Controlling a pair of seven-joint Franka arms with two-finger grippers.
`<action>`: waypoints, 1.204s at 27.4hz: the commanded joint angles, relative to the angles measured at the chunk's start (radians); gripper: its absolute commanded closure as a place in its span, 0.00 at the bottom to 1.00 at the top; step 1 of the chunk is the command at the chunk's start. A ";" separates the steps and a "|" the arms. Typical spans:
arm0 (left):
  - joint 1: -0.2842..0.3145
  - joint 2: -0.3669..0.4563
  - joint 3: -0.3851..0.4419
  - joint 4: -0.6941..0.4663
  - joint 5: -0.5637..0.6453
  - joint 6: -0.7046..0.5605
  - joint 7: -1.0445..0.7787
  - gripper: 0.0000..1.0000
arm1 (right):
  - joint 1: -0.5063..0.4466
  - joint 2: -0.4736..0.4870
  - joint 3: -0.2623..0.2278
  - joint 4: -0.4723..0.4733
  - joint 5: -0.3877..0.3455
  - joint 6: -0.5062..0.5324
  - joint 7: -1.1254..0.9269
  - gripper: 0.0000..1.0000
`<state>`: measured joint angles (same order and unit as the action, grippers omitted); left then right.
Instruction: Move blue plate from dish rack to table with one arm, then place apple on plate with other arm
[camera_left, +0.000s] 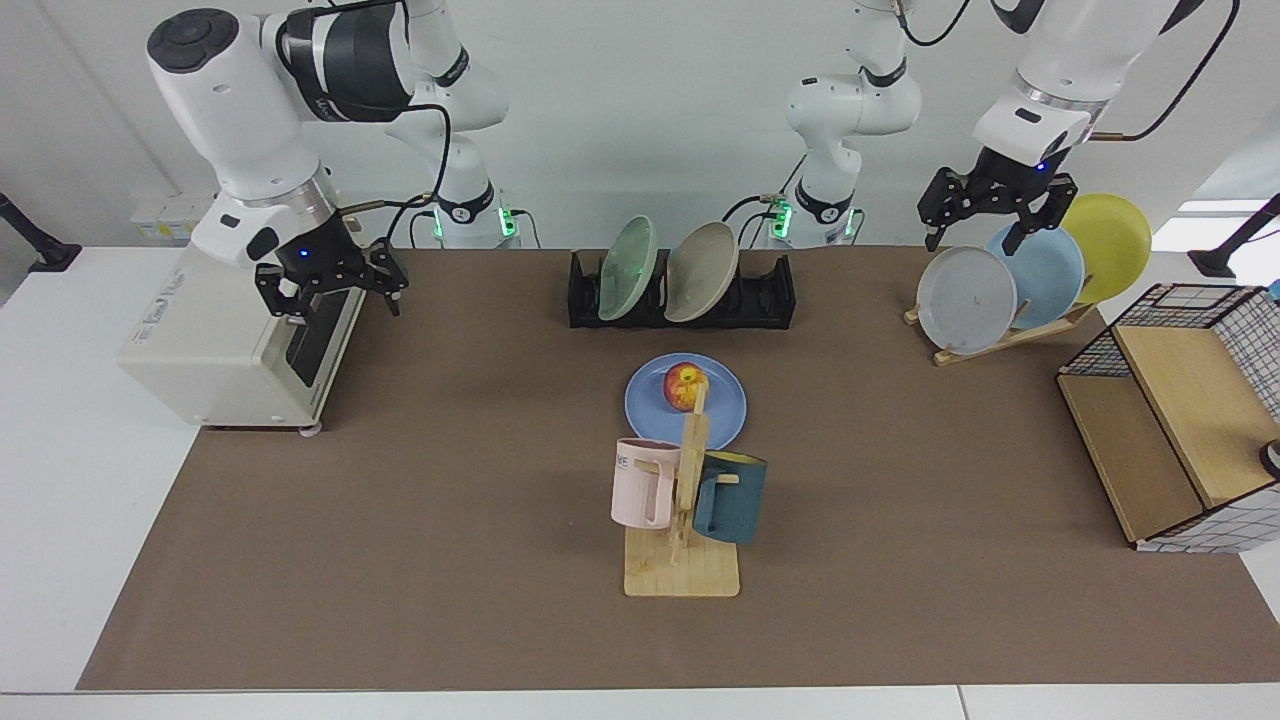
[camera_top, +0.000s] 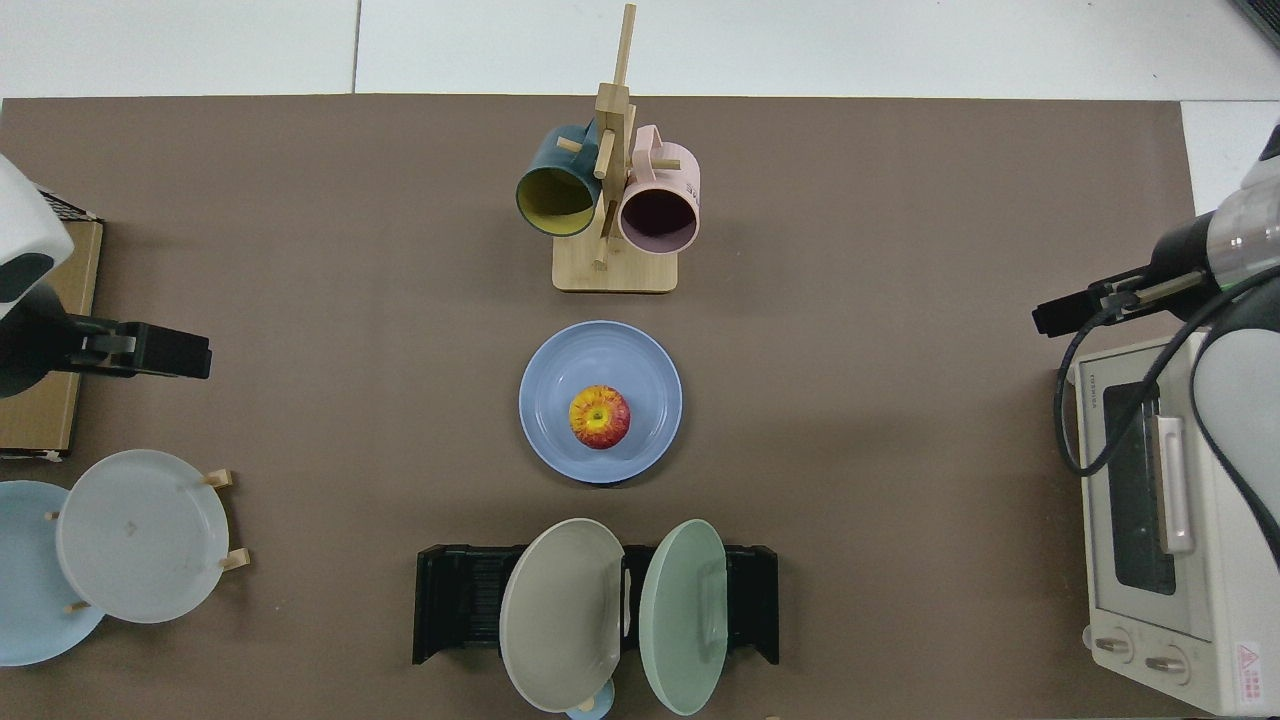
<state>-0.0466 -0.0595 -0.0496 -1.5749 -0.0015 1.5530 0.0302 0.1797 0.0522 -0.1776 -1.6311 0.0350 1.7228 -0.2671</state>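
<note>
The blue plate (camera_left: 712, 415) (camera_top: 645, 370) lies flat on the table (camera_left: 420, 520) (camera_top: 300, 250), in front of the black dish rack (camera_left: 765, 295) (camera_top: 455, 600). The apple (camera_left: 683, 386) (camera_top: 600, 417), red with yellow patches, rests at the plate's middle. My right gripper (camera_left: 332, 298) hangs open and empty above the toaster oven, far from the plate. My left gripper (camera_left: 978, 228) hovers open and empty in front of the wooden plate stand. In the facing view the mug tree's post hides part of the apple.
A green and a beige plate (camera_left: 700, 272) stand in the dish rack. A toaster oven (camera_left: 240, 320) (camera_top: 1160, 520), a mug tree with two mugs (camera_left: 685, 500) (camera_top: 610, 200), a wooden plate stand (camera_left: 1000, 335) with three plates and a wire-sided shelf (camera_left: 1180, 420) surround the middle.
</note>
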 joint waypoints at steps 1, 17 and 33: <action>0.004 -0.007 0.002 0.006 -0.012 -0.008 0.008 0.00 | -0.017 -0.023 0.018 -0.009 -0.003 -0.005 0.035 0.00; 0.004 -0.007 0.002 0.006 -0.012 -0.008 0.008 0.00 | -0.008 -0.113 0.026 -0.027 -0.035 -0.084 0.066 0.00; 0.004 -0.007 0.002 0.006 -0.012 -0.008 0.008 0.00 | -0.016 -0.112 0.026 -0.030 -0.030 -0.068 0.123 0.00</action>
<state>-0.0465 -0.0597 -0.0496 -1.5749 -0.0015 1.5530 0.0302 0.1771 -0.0478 -0.1630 -1.6472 0.0131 1.6399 -0.1620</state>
